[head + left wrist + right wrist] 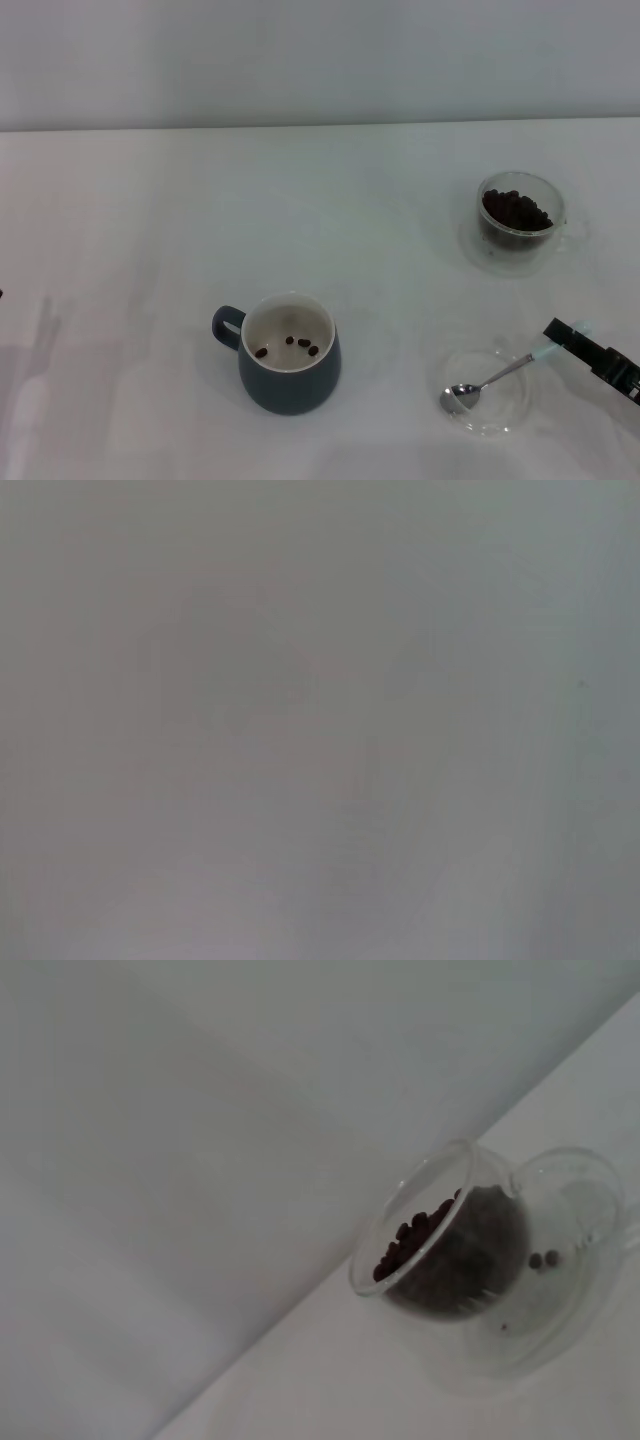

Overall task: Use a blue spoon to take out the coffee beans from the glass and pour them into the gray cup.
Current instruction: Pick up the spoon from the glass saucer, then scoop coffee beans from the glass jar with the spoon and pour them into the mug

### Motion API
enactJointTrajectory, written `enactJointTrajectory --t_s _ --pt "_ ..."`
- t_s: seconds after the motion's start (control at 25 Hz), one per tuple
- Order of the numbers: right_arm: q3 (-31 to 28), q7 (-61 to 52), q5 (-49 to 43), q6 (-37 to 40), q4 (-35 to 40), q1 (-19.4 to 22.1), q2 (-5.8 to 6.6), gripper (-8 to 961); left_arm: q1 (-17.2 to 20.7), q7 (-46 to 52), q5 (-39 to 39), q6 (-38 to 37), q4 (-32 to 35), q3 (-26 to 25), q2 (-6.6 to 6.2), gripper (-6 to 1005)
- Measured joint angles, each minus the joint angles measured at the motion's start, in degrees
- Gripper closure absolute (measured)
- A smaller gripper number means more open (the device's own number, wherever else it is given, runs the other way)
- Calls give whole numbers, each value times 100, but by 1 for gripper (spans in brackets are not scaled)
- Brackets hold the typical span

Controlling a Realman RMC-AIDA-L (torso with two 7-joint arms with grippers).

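Note:
The gray cup (288,354) stands at the front middle of the white table with a few coffee beans (303,344) inside. The glass (520,222), holding many coffee beans (515,210), stands at the back right. It also shows in the right wrist view (440,1240), where its beans (455,1260) are close up. The blue spoon (495,380) lies with its bowl in a flat clear saucer (490,420) at the front right. My right gripper (562,335) is at the spoon's pale blue handle end. My left gripper is out of view.
The glass stands on a clear saucer (570,1300) with two loose beans (543,1259) on it. The table's far edge meets a plain wall (320,60). The left wrist view shows only a blank grey surface.

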State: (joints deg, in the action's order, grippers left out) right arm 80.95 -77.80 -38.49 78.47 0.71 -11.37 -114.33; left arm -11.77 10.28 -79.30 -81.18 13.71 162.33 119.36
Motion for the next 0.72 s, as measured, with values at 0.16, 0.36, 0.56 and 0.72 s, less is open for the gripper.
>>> enactJointTrajectory --t_s 0.16,0.36,0.56,0.72 --pt "9 -121 0 247 10 -32 6 767 -16 0 -2 0 0 1 0 212" --pt "-31 -198 43 484 46 -101 62 808 -22 -6 -6 -2 0 1 -2 212" --pt "-190 -385 149 886 573 -139 246 808 -28 -2 -42 -4 1 -7 0 212" --pt "-488 -428 150 906 1119 -218 375 808 -27 20 -42 -25 0 -9 -7 212"
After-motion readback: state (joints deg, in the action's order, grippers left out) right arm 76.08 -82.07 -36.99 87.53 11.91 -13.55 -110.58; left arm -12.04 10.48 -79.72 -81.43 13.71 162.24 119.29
